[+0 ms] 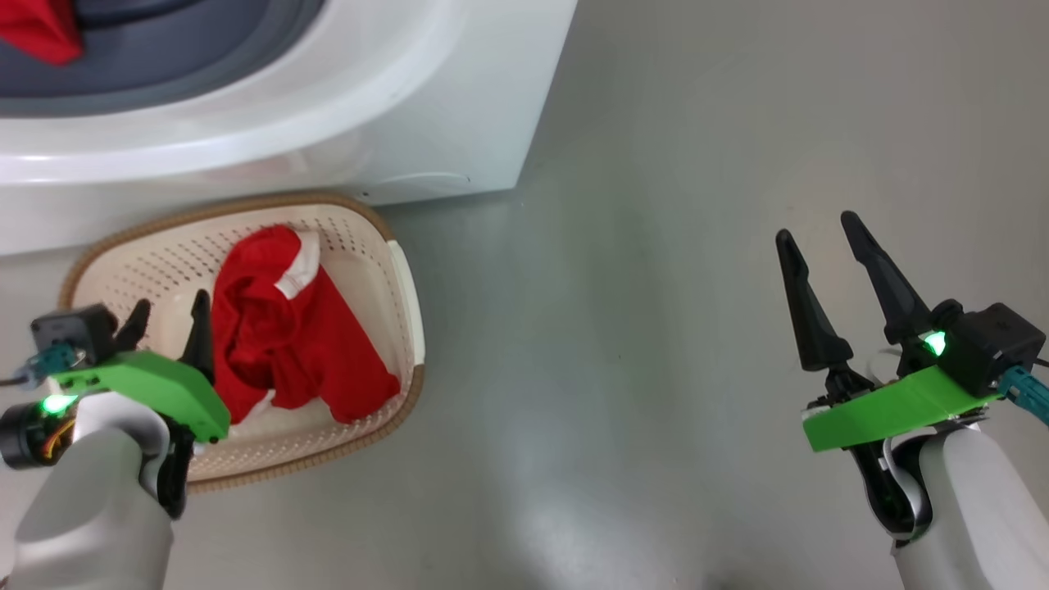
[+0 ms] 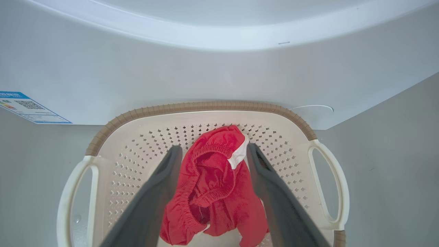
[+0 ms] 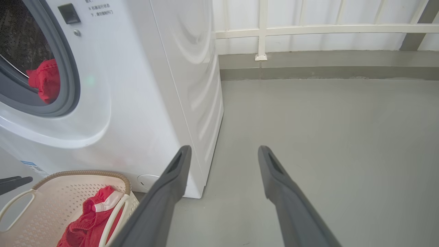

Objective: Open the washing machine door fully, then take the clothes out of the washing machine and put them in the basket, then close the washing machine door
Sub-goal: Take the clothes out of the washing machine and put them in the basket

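Observation:
The white washing machine [image 1: 459, 98] stands with its drum mouth uncovered, and its door is out of view. A piece of the red clothes [image 3: 44, 80] hangs at the grey drum seal [image 3: 68, 85]. A second red garment with white trim [image 1: 287, 344] lies in the cream basket [image 1: 246, 205] on the floor before the machine. My left gripper [image 1: 171, 305] hangs open over the basket. In the left wrist view its fingers [image 2: 154, 192] stand on either side of that garment [image 2: 216, 185], apart from it. My right gripper [image 1: 815, 228] is open and empty over bare floor, far right.
The grey floor [image 1: 656, 328] spreads wide to the right of the machine and basket. A blue label sticker [image 2: 31, 108] and a round white cap [image 3: 147, 180] sit low on the machine's front. A white railing [image 3: 308, 31] closes the far side.

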